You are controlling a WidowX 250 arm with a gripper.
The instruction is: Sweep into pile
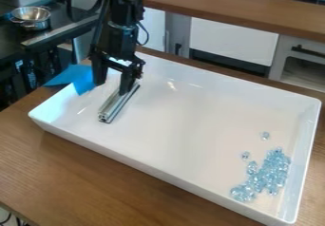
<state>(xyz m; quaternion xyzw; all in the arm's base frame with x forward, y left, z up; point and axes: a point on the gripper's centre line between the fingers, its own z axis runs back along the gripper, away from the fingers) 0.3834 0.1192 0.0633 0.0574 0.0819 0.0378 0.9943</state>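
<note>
Brown wood-grain surface (95, 187) nearest the camera, seen from the fixed camera at a slant, and on it a large, shallow, rectangular white tray (152, 171) with raised walls and rounded corners. Inside, towards the near right corner: a loose heap of small, clear, pale-blue faceted beads (272, 170), glassy and glinting, packed most closely in the middle and thinning at the margins. Stretched rather than round in outline, running from near the right wall down towards the near wall, with a few beads loosely placed at its lower left end. Also apart from the heap, one lone bead (265, 136) farther back and another (245, 155) just off its upper left side.

At the far left part of the tray, hanging down from the top of the view, the black robot arm (120, 35) with its black two-finger hand (111, 87). Set wide, with a broad gap between the fingers. By the finger on the picture's right, a straight, silvery, grooved metal bar (118, 102), lying aslant on the tray floor, upper end close to that fingertip; contact between them impossible to tell.

Over the tray's left edge, a flat, bright-blue sheet (62, 76). Behind, a shiny metal bowl (30, 15) on a dark counter (60, 23).
</note>
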